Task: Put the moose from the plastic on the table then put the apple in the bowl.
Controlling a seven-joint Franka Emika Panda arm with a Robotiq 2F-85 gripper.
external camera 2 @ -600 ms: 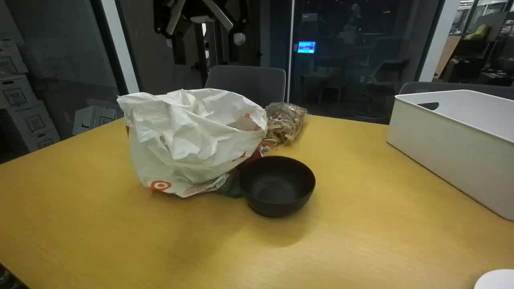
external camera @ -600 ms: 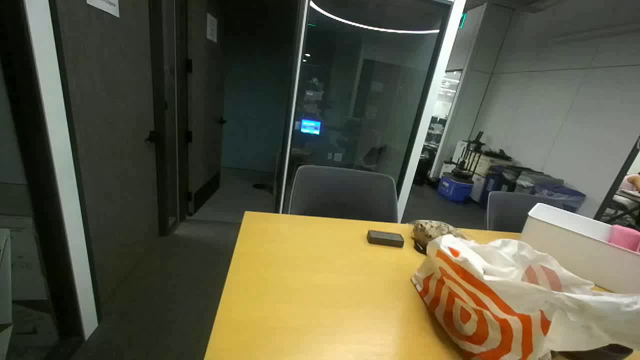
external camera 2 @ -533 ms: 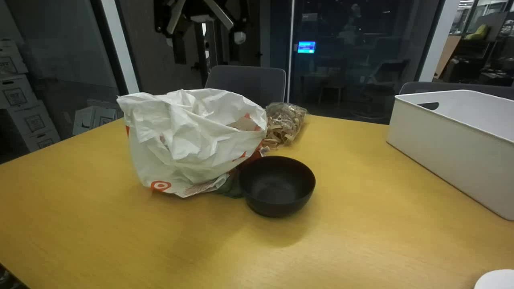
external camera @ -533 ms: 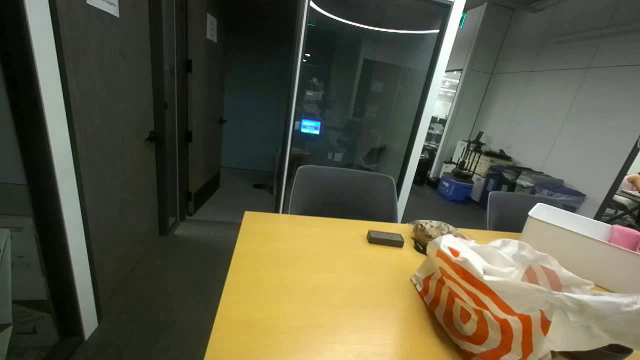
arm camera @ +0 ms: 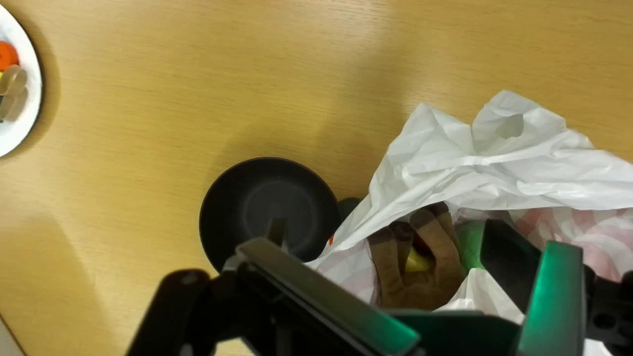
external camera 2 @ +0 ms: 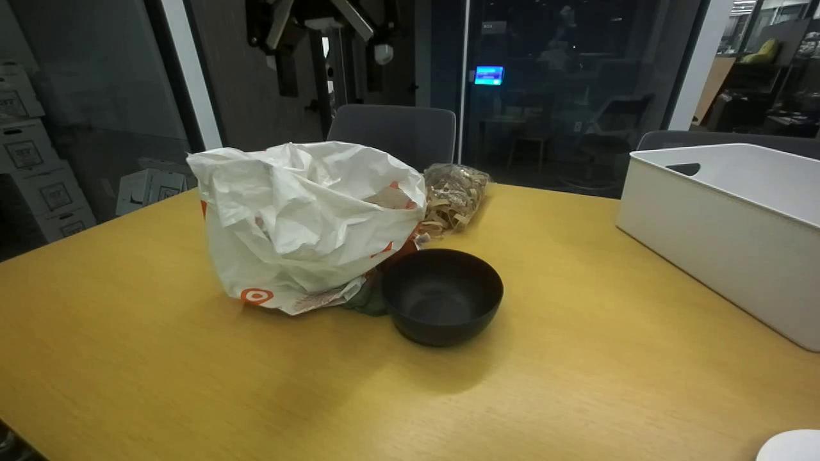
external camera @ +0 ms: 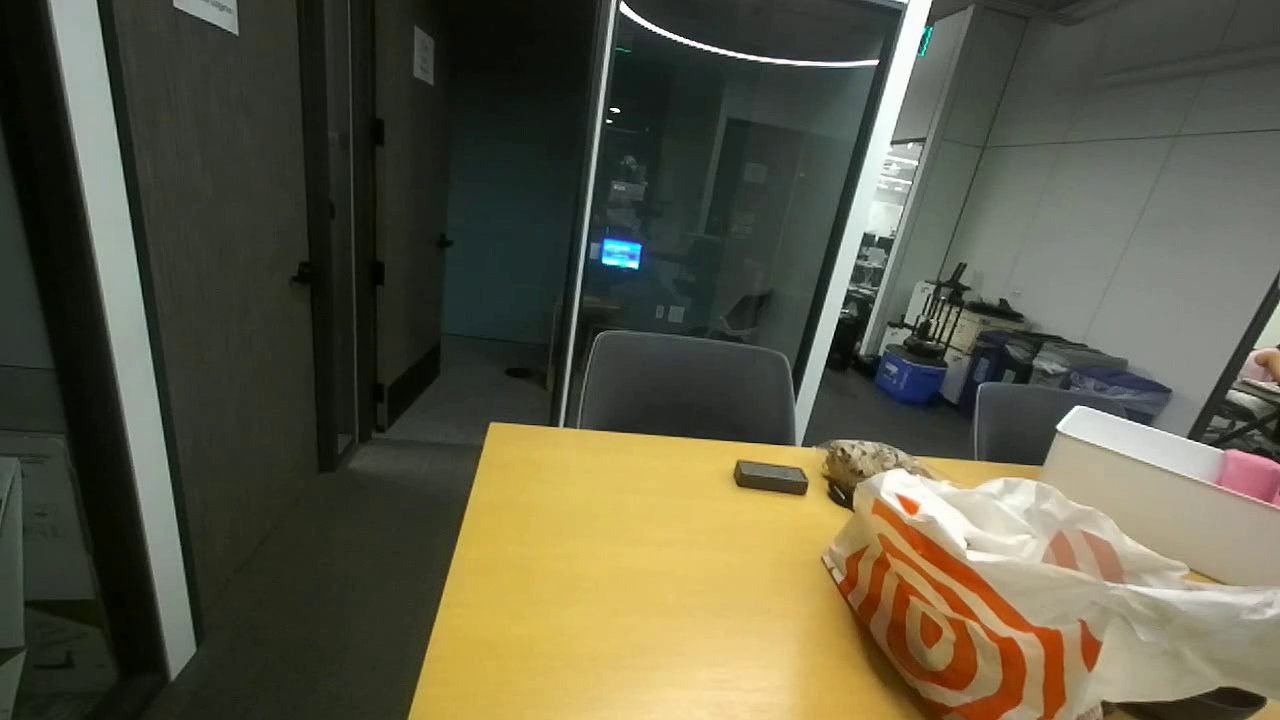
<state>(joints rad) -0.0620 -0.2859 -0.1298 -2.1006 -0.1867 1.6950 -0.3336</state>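
The plastic (external camera 2: 307,218), a crumpled white bag with orange rings, stands on the yellowish table (external camera 2: 256,384). In the wrist view its mouth gapes, and inside lies the moose (arm camera: 395,291), brown plush with dark hoof ends. Yellow and green things show beside the plush. A black bowl (external camera 2: 442,301) rests against the bag's side, with nothing in it. The apple is hidden or out of view; a dark red patch (external camera 2: 402,251) behind the bowl is mostly covered. My gripper (external camera 2: 330,91) hangs open above and behind the bag, fingers apart, holding nothing.
A white bin (external camera 2: 717,237) stands to one side of the bag. Behind the bag is a clear packet of tan shreds (external camera 2: 456,195). A small dark box (external camera: 770,477) lies farther along the tabletop. A white plate (arm camera: 30,106) holds small coloured pieces. Chairs (external camera 2: 400,128) flank the table.
In an exterior view my gripper has risen very slightly, its jaws still apart. The bag, bowl and other objects have not moved.
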